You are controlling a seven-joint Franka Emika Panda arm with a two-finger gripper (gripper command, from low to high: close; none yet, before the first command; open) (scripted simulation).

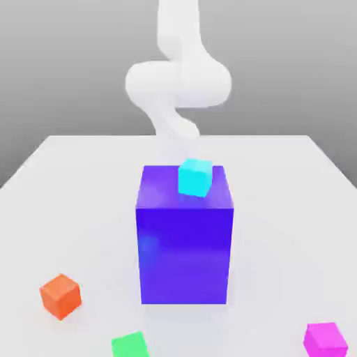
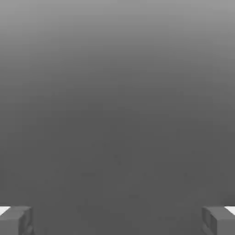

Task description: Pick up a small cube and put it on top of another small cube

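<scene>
Here, no container shows; the pink cube (image 1: 325,339), plain-faced and small, sits at the exterior view's lower right on the table (image 1: 279,209). The gripper (image 2: 117,220) has its fingers (image 2: 16,220) spread wide, holding nothing.

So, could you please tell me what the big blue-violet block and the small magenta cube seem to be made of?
Blue-violet block: looks like smooth, slightly glossy plastic; a soft pale sheen shows on its front face, though as a render it stays uncertain. Magenta cube: plain, matte, plastic-like, evenly coloured faces with no grain or texture.
</scene>
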